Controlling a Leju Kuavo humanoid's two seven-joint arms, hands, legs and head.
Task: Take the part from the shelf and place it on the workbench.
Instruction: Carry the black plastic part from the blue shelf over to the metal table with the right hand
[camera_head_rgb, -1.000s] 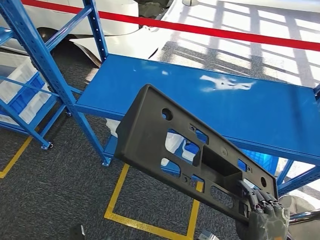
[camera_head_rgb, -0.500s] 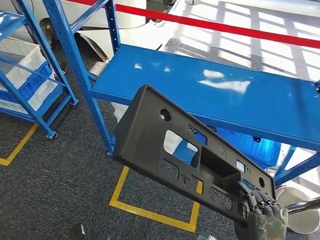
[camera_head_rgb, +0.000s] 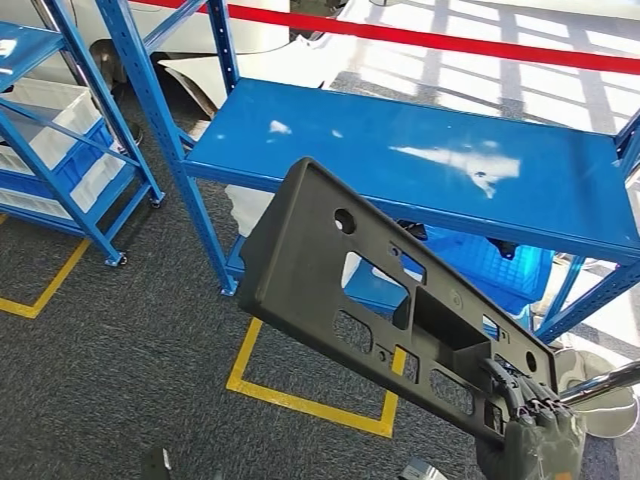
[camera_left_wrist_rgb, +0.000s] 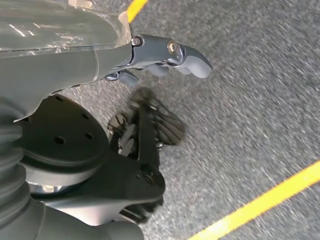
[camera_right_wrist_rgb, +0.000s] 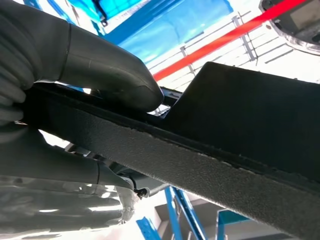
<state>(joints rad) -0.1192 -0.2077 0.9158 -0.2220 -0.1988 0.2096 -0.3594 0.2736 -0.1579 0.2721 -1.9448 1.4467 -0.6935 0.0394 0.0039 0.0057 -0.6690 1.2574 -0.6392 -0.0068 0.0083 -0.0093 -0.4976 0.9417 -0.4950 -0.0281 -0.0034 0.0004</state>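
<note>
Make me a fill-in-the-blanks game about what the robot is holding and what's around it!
1. The black part is held by the robot's ____ hand.
2. The shelf behind the part is painted ____.
3. The lines on the grey floor are ____.
4. The left hand hangs over the floor and holds ____.

Missing words: right; blue; yellow; nothing

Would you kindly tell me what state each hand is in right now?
Left hand: holds nothing, fingers apart, open.
Right hand: closed on one end of the black part.
</note>
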